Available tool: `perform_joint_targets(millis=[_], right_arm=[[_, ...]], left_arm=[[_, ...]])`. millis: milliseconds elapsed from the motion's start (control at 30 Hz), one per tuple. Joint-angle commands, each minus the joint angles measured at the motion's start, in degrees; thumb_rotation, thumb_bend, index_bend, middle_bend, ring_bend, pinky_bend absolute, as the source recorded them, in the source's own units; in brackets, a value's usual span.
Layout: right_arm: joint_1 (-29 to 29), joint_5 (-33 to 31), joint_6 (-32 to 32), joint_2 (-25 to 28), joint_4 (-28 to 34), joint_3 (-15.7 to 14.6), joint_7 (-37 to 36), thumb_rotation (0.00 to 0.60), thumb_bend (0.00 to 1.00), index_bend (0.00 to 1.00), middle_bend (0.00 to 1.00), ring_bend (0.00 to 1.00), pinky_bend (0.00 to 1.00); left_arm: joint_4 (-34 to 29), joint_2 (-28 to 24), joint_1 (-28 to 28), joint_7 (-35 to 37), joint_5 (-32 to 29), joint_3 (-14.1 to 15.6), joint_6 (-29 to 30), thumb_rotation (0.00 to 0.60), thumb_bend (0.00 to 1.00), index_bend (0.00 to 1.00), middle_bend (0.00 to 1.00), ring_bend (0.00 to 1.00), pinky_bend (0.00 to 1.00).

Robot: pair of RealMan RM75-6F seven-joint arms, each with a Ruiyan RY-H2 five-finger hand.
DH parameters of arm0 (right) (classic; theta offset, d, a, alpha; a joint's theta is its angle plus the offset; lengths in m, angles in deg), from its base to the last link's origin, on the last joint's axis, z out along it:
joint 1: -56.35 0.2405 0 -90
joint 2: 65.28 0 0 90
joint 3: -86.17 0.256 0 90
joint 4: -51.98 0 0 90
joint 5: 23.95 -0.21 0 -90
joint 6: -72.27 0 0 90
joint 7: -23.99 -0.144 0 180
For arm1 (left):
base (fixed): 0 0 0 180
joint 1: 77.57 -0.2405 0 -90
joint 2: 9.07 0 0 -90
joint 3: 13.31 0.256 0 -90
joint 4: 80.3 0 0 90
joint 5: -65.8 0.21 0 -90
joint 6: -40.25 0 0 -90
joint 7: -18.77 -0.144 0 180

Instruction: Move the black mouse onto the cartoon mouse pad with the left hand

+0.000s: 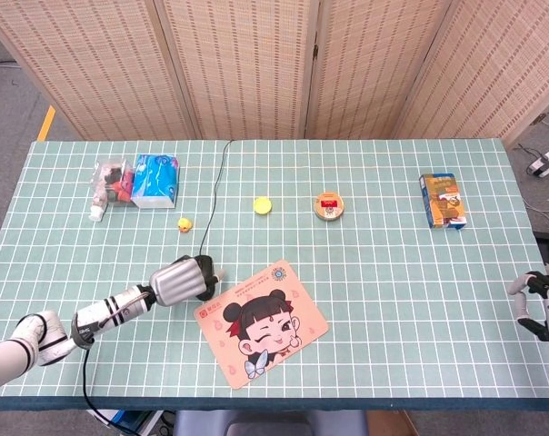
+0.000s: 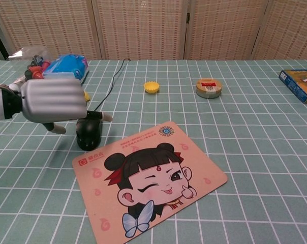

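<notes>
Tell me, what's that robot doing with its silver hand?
The robot's left hand is reaching over the black mouse, which sits on the green table just beside the cartoon mouse pad. Its fingers are above the mouse's back, but it is hard to tell whether they grip it. The mouse is not on the pad yet. The right hand waits at the right edge of the table, holding nothing.
</notes>
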Motion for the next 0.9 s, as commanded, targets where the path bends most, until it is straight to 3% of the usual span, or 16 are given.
perform_joint_targets(millis=[33,333,900], right_arm=[[-0.08,0.06,-0.13,0.09,-0.05,0.01,-0.29,0.600,0.31,0.51,0.47,0.45,0.60],[-0.45,0.18,-0.75,0.32,-0.24,0.09,-1.23,0.600,0.31,0.51,0.47,0.45,0.60],[-0.88,0.57,-1.47,0.57,-0.39,0.11,-2.21,0.600,0.31,0.51,0.47,0.45,0.60]], left_arm=[[-1.23,-0.10,0.34,-1.59,-0.76,-0.16,-1.40,0.600,0.11,0.25,1.00,1.00,1.00],[-4.28,-0.09,0.69,-6.69,-3.58,-1.08,-5.53,0.600,0.11,0.32,1.00,1.00,1.00],[-6.37,0.22,0.71,-7.18,-3.69,-0.52,-4.57,0.600,0.11,0.53,1.00,1.00,1.00]])
